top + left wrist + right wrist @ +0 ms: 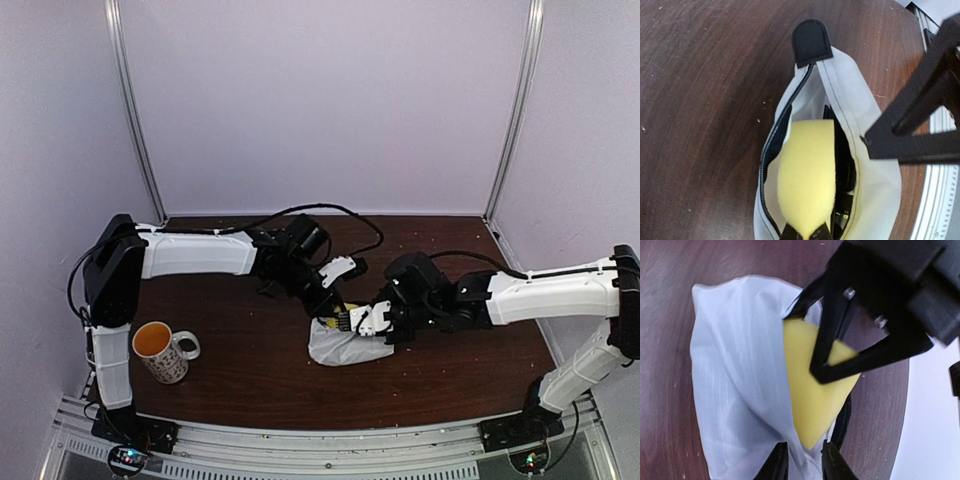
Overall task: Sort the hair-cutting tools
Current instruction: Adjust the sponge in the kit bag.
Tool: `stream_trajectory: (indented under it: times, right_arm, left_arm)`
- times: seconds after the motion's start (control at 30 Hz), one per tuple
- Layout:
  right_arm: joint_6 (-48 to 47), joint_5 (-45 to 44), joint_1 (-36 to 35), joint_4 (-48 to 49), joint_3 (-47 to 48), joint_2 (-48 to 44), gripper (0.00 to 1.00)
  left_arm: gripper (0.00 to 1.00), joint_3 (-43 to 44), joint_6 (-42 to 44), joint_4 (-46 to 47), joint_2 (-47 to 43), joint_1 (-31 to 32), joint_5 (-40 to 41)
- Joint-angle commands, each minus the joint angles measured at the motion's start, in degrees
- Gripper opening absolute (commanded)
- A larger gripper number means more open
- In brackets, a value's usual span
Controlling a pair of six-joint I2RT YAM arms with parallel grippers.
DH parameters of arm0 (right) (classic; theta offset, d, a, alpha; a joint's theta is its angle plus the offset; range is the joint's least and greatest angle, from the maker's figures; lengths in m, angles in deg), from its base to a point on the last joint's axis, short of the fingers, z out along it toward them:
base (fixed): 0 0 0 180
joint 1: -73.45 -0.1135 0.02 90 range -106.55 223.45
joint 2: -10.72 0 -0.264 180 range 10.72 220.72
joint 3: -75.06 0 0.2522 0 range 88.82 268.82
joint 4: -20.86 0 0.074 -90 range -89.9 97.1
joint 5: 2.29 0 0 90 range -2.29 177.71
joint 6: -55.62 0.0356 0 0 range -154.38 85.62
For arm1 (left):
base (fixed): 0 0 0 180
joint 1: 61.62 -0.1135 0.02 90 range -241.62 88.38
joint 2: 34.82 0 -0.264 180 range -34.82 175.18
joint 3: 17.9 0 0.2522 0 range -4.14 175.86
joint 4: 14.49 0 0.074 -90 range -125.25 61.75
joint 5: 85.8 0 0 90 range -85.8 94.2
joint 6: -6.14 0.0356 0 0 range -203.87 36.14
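Hair-cutting tools (pixel 844 170) lie inside the white pouch (pixel 875 190), lower centre, beside the yellow sponge (pixel 807 175) the left gripper (pixel 807 232) clamps, likely to lift it clear. The right gripper (pixel 804 460), slightly parted, straddles the pouch rim, perhaps steadying it.

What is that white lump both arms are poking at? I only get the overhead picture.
Observer: A pouch, unzipped; the left wrist camera looks straight into its mouth.
Operator: Anything inside?
Observer: A yellow sponge, pinched at one end by the left gripper.
Operator: And the other arm?
Observer: The right gripper stands open at the pouch's edge, beside the sponge's corner.
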Motion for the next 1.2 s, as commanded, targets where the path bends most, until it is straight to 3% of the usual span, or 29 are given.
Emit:
stream_trajectory:
  times: [0.0,0.2,0.4,0.63,0.77,1.17]
  right_arm:
    - [3.8,9.7,2.6,-16.6,4.8,-5.0,0.28]
    - [8.7,27.3,9.3,-33.5,11.5,-9.2,0.37]
    - [15.2,38.3,19.5,-33.4,11.4,-10.4,0.39]
    - [20.1,45.8,19.4,-33.4,8.6,-6.0,0.48]
    - [19.9,47.3,19.1,-35.2,8.8,-2.5,0.49]
    - [7.3,47.7,17.6,-43.5,7.4,-7.3,0.30]
  left_arm:
    - [0.00,-2.8,-3.3,1.6,-5.1,0.6,-5.3]
    - [0.00,-7.8,-1.5,3.0,-8.7,3.2,-2.2]
    - [0.00,-12.8,2.5,6.7,-12.9,9.1,7.8]
    - [0.00,-17.8,0.9,12.4,-15.6,16.4,27.5]
    - [0.00,-19.7,0.9,15.5,-15.7,18.4,33.9]
    - [0.00,-24.0,-4.7,22.8,-16.9,18.4,26.4]
